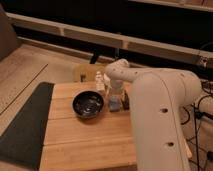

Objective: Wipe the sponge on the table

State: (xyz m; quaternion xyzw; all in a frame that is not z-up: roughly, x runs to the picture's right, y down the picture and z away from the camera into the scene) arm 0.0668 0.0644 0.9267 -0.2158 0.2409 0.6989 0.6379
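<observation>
At the sponge (114,105), the pincer (115,96).

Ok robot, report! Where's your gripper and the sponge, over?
Gripper low over sponge, contact unclear. Sponge flat on table, between dark bowl and black bar. Small white bottle close behind. Over.

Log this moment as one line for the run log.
claw: down at sponge, contact unclear | sponge: on table, between dark bowl and black bar | mat: left of table
</observation>
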